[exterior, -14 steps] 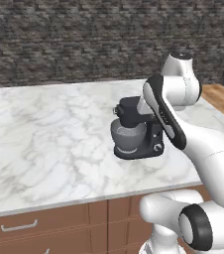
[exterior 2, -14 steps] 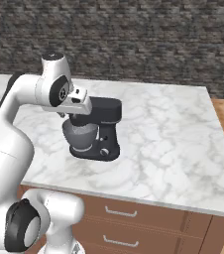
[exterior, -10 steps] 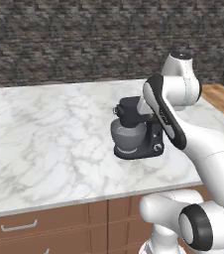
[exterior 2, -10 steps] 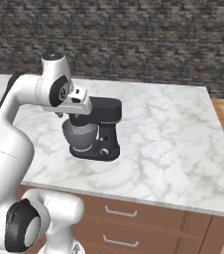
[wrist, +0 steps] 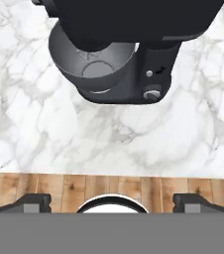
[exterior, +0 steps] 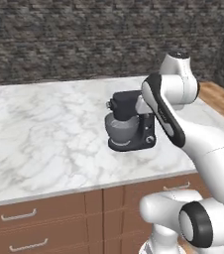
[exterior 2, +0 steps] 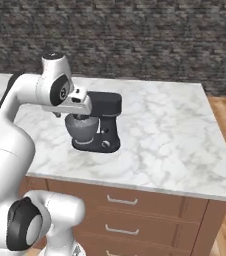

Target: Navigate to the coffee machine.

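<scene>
- View shifted from a moment ago: base moved slightly, stand mixer (exterior: pixel 130 127) in the same spot on the marble tabletop (exterior: pixel 44 134).
- No coffee machine here; driving elsewhere probably needed.
- Jaws spread wide apart, holding nothing.

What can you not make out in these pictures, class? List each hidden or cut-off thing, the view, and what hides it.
1. Stand mixer, left base view: its right side is behind the arm.
2. Stand mixer's head, hand view: cut off by the top edge.
3. Gripper, hand view: just the fingertips rise above the grey band.
4. Mixer bowl, right base view: the arm hides its top.
</scene>
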### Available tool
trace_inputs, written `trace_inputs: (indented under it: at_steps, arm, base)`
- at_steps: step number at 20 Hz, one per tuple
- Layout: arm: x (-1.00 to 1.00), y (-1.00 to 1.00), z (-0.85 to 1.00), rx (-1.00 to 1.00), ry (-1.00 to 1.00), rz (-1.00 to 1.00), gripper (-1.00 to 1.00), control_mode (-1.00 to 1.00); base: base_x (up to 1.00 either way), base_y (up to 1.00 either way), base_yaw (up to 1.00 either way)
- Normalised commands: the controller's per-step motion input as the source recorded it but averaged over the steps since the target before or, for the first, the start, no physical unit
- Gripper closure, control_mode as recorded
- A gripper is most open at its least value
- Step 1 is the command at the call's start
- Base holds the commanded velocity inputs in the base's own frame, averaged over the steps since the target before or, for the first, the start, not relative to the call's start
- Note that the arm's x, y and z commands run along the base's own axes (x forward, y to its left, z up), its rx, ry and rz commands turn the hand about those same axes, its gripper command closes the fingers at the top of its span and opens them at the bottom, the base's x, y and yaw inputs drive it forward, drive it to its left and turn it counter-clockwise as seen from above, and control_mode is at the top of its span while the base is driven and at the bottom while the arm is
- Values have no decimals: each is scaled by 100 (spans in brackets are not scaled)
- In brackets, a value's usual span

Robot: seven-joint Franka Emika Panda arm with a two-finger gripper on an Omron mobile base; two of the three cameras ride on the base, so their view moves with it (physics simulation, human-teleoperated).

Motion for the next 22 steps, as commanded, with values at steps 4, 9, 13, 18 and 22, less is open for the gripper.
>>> trace_inputs:
  at_steps: [4, 9, 13, 18, 22]
  arm:
    - [0, 0, 0, 0, 0, 0, -100, 100]
    - [0, 0, 0, 0, 0, 0, -100, 100]
    - [0, 0, 0, 0, 0, 0, -100, 100]
    - [0, 0, 0, 0, 0, 0, -100, 100]
    - [0, 0, 0, 0, 0, 0, -100, 100]
  base:
    - [-54, 9, -47]
    - [-7, 16, -88]
    - [-8, 1, -92]
    - [-4, 0, -91]
    - [-1, 0, -88]
